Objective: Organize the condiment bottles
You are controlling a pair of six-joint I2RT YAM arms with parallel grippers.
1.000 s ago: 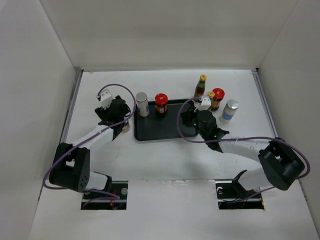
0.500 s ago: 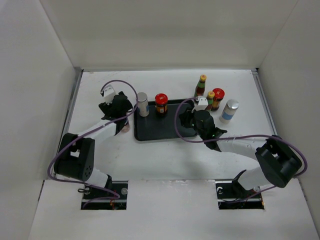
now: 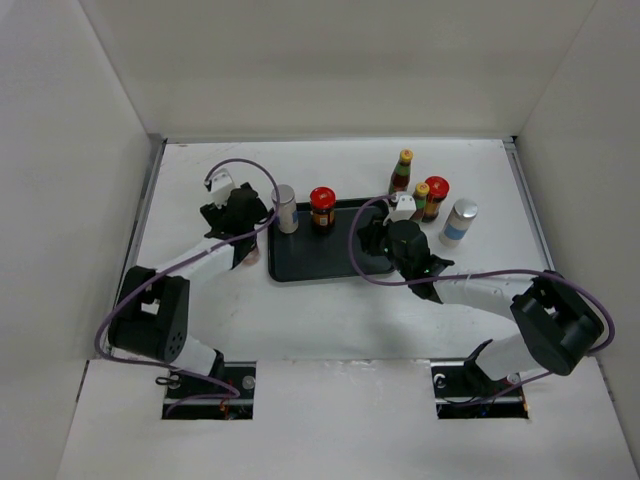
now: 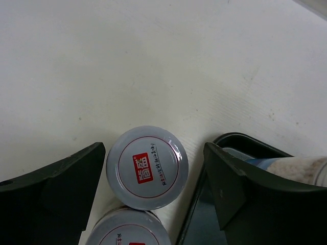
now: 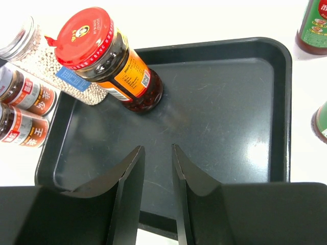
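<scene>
Right tool (image 5: 156,148) above black tray (image 5: 230,102) with red-capped jar (image 5: 102,56) inside

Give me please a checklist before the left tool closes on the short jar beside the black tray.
1. Left tool open wide: ok.
2. Short silver-lidded jar centred between the jaws: ok.
3. Second silver-lidded jar clear of the first: cannot tell, they overlap in the left wrist view.
4. Finger clear of the rim of the flat black rectangular tray: cannot tell.
5. Free floor on the tray beside the red-capped dark glass jar: ok.
6. Right tool empty, jaws slightly apart: ok.
</scene>
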